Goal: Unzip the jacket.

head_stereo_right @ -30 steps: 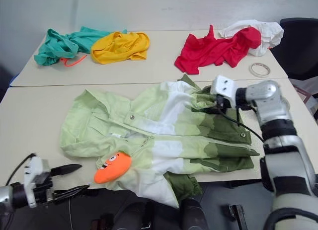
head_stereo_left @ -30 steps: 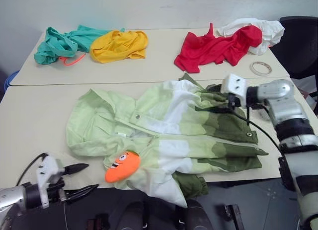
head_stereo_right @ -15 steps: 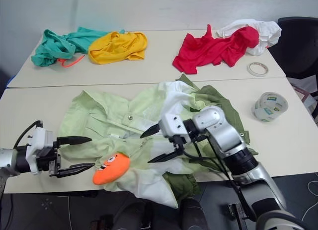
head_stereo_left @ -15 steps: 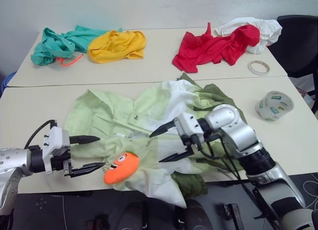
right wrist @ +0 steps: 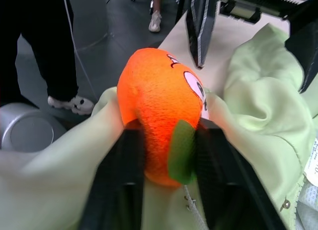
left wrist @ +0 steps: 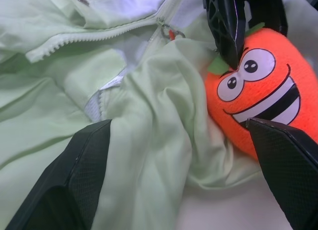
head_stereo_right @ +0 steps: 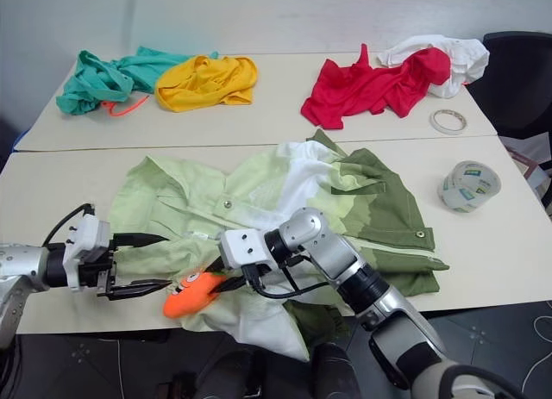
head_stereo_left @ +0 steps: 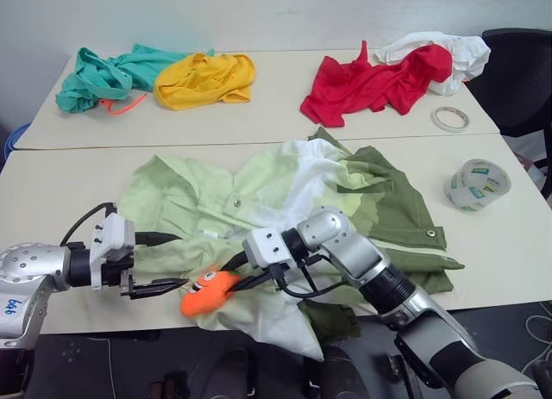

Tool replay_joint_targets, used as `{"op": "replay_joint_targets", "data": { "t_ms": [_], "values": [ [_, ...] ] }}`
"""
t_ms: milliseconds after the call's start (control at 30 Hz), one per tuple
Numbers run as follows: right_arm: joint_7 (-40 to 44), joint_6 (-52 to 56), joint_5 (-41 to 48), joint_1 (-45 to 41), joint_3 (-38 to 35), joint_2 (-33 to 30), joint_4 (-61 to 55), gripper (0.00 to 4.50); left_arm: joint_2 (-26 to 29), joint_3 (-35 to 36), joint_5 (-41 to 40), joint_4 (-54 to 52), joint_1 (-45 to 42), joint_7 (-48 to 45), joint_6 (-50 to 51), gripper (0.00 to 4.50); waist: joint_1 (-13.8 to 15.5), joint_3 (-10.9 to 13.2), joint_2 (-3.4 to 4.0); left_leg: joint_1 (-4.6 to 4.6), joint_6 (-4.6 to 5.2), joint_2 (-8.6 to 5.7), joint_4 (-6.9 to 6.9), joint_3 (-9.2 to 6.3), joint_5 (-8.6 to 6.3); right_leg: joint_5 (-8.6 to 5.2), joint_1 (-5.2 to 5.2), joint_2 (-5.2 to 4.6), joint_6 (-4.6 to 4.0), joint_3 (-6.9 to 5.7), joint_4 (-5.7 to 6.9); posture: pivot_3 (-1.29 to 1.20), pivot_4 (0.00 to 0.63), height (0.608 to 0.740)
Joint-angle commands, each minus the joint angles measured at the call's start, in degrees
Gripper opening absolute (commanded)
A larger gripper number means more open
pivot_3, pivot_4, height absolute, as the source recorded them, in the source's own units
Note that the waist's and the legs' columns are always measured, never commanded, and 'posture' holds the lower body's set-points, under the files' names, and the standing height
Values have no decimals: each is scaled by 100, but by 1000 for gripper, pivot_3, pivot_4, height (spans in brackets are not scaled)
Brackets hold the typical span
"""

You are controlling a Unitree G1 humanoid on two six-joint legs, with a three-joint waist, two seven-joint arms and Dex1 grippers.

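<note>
Now right end effector [head_stereo_left: 235,274] clamps orange plush toy [head_stereo_left: 210,291] lying on jacket [head_stereo_left: 293,211]; left end effector [head_stereo_left: 162,261] spread wide beside toy, grasping nothing.

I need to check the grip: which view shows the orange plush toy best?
The right wrist view: the orange plush toy sits clamped between the right gripper's fingers. The left wrist view shows its smiling face; the head views show it small, lying on the jacket.
</note>
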Motion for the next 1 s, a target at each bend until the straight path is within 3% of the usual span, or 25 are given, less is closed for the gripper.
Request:
{"op": "replay_joint_targets", "data": {
  "t_ms": [33, 67, 300, 567, 800, 1000],
  "values": [
    [201, 419, 742, 199, -713, -373, -551, 205, -113, -273, -161, -348, -310, -54, 90, 4500, 23, -2, -3, -1, 1, -2, 2, -6, 0, 0, 2, -1, 0, 0, 0, 0, 150, 740],
    [256, 528, 901, 262, -857, -494, -652, 27, -145, -362, -150, -365, -404, -65, 102, 4500, 40, -2, -3, -2, 3, -3, 5, -8, 0, 0, 5, -3, 0, 3, -1, 0, 150, 740],
    [-178, 1607, 1828, 841, -1928, -1231, -1548, 27, -827, -1293, 366, 198, -1592, -84, -350, 4500, 116, -4, -6, -1, 5, -5, 9, -3, 1, 0, 8, 4, 0, -11, 0, 0, 150, 740],
    [-1004, 2106, 2182, 1415, -2344, -1182, -2077, 27, -1988, -2241, 1729, 3030, -2988, 209, -1879, 4500, 166, -5, -8, -3, 9, -5, 18, 19, 4, 1, 3, 8, 2, -15, 1, 0, 150, 740],
    [-1755, 2437, 2461, 2229, -3231, -1593, -2671, 27, -2259, -2503, 2190, 4218, -3275, 220, -2295, 4500, 252, -9, -15, -3, 17, -6, 40, 12, 3, 3, 15, 3, 5, -22, 3, 0, 150, 740],
    [-2376, 2454, 2580, 3592, -4860, -2208, -2966, 27, -2270, -2535, 2364, 4420, -3040, 558, -2093, 4500, 302, -22, -14, 30, 27, -5, 56, 4, -5, 6, 60, -3, 11, -23, -2, 0, 150, 740]
  ]
}}
